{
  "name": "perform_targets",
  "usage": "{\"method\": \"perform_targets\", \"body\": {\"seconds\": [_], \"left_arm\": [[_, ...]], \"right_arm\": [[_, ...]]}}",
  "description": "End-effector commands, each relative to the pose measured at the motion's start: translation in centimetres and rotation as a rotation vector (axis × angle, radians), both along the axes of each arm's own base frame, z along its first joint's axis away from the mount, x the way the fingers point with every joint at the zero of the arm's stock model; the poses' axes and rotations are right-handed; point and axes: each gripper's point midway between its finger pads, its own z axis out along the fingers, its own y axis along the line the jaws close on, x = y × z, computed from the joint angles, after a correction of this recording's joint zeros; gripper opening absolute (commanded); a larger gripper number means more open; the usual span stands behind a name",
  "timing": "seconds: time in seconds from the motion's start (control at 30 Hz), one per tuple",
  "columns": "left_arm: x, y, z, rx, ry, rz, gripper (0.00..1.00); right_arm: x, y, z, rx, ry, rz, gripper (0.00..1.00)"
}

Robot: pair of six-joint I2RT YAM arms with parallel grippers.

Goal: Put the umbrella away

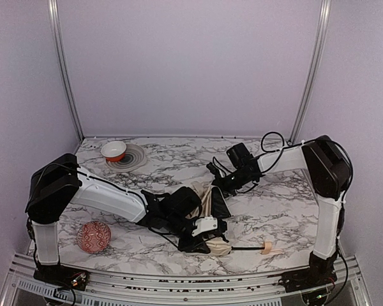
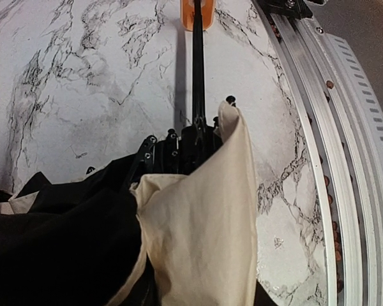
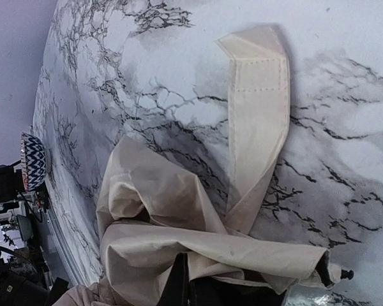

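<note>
The umbrella [image 1: 212, 203] lies partly folded at the table's front centre, its cream fabric bunched with the black lining showing. Its thin black shaft [image 1: 246, 248] runs right to the pale tan handle [image 1: 266, 247]. My left gripper [image 1: 204, 231] is partly open at the bundled canopy near the shaft. In the left wrist view the cream fabric [image 2: 201, 236] covers the fingers, and the shaft [image 2: 198, 64] points away to the handle [image 2: 198, 13]. My right gripper [image 1: 216, 183] is shut on the fabric's far edge. In the right wrist view, crumpled fabric [image 3: 172, 210] and the cream strap [image 3: 258, 108] lie on the marble.
A red patterned bowl [image 1: 94, 236] rests front left beside the left arm. A red and white bowl [image 1: 113, 150] sits by a grey ringed plate [image 1: 134, 159] at the back left. The metal table rail [image 2: 345, 159] runs just in front of the handle.
</note>
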Motion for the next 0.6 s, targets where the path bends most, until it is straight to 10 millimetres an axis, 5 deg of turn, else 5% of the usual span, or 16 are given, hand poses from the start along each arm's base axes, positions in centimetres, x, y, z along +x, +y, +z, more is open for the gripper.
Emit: {"method": "perform_targets", "body": {"seconds": [0.0, 0.1, 0.17, 0.27, 0.37, 0.57], "left_arm": [[-5.3, 4.6, -5.7, 0.245, 0.216, -0.056, 0.35], [-5.5, 4.9, -6.0, 0.256, 0.254, -0.044, 0.36], [-5.5, 5.1, -6.3, 0.264, 0.286, -0.030, 0.36], [-5.4, 5.3, -6.5, 0.273, 0.327, -0.006, 0.37], [-5.3, 5.5, -6.7, 0.281, 0.377, 0.024, 0.38], [-3.9, 5.5, -7.2, 0.302, 0.522, 0.130, 0.38]], "right_arm": [[1.4, 1.3, 0.5, 0.074, -0.038, 0.010, 0.00], [1.6, 1.3, 1.0, 0.052, -0.058, 0.060, 0.05], [2.3, 0.2, 2.0, 0.004, -0.088, 0.055, 0.18], [4.4, -2.3, 5.8, 0.014, -0.164, -0.005, 0.38], [5.8, -5.2, 9.2, -0.055, -0.269, -0.064, 0.44], [3.0, -7.3, 14.7, -0.050, -0.470, -0.052, 0.47]]}}
